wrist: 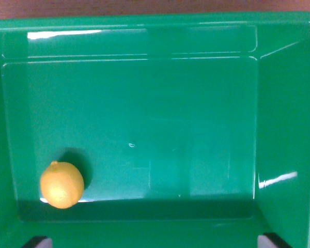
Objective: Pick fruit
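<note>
1. A single yellow-orange lemon (62,184) is seen lying on the floor of a green plastic bin (287,103).
2. The lemon is placed in the bin's near-left corner as the wrist view shows it, close to the left wall and just beside the near wall.
3. A small nub is shown at the top of the lemon, and a dark shadow is cast on the bin floor beside it.
4. The remainder of the bin floor is marked only by glare.
5. Two dark tips of the fingers (155,242) are glimpsed at the bottom edge, set well apart, nothing held between them.
6. A strip of brown counter (144,6) is visible beyond the bin's far rim.
</note>
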Robot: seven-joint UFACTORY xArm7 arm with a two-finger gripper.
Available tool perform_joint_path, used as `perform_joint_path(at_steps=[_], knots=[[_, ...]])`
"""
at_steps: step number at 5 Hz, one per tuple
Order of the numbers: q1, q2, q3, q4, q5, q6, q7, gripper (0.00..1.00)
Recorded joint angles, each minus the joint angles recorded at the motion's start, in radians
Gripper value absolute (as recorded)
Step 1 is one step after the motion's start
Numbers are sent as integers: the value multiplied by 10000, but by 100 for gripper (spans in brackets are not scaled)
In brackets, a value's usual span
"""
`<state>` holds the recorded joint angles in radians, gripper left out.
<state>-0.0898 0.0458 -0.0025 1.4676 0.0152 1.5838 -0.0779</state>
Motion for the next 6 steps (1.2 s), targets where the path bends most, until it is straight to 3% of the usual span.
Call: perform_joint_path(at_steps=[6], knots=[[86, 82, 87, -429, 14, -540, -57, 0]])
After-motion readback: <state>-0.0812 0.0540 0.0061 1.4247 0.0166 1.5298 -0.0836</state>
